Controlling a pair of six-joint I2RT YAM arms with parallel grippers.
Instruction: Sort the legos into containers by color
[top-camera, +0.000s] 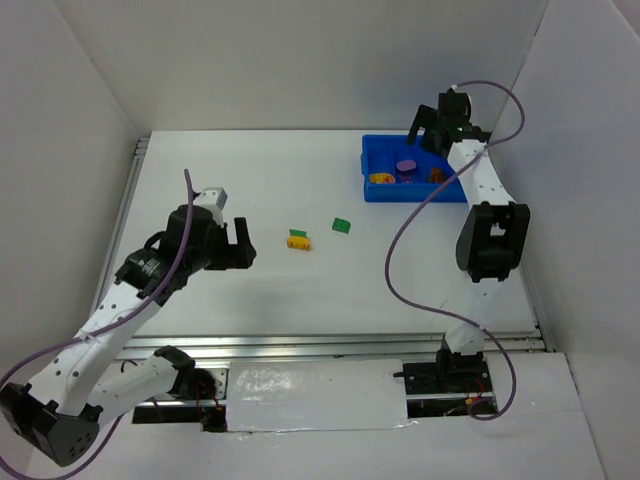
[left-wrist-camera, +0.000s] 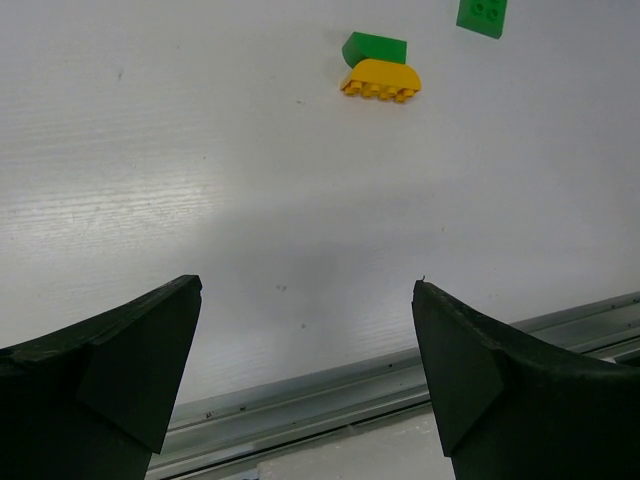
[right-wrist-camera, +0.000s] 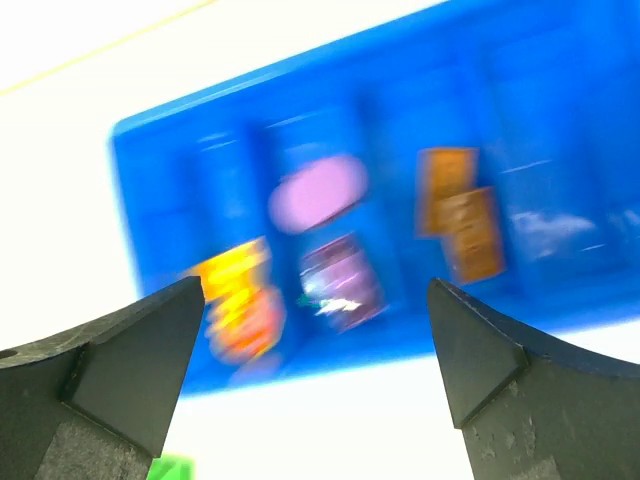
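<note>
Bricks lie in two places. On the white table (top-camera: 300, 180), between the two arms, a yellow brick (top-camera: 298, 240) with a row of studs lies touching a small green piece (left-wrist-camera: 375, 47) on its far side. A green square brick (top-camera: 342, 226) sits near them, closer to the tray and apart from both.

The blue tray (top-camera: 385, 150) stands at the far right of the table. Sorted pieces already rest in its compartments: yellow ones (top-camera: 381, 179) toward the left end, a round purple one (top-camera: 406, 166) in the next section, and brown-orange ones (top-camera: 437, 176) in the section to the right of that. The right wrist view is motion-blurred. It shows the same order, plus a dark object (right-wrist-camera: 340, 280) just below the purple piece (right-wrist-camera: 317, 192) that is too smeared to identify.

The left gripper (top-camera: 240, 245) hangs over bare table, left of the yellow brick and well apart from it. Its fingers are spread wide and hold nothing. In the left wrist view the yellow brick (left-wrist-camera: 380, 80) lies far ahead of the fingertips (left-wrist-camera: 180, 300).

The right gripper (top-camera: 428, 135) hovers above the tray's far edge. Its fingers are likewise apart and empty, with the tray (right-wrist-camera: 560, 120) showing between them in the right wrist view.
</note>
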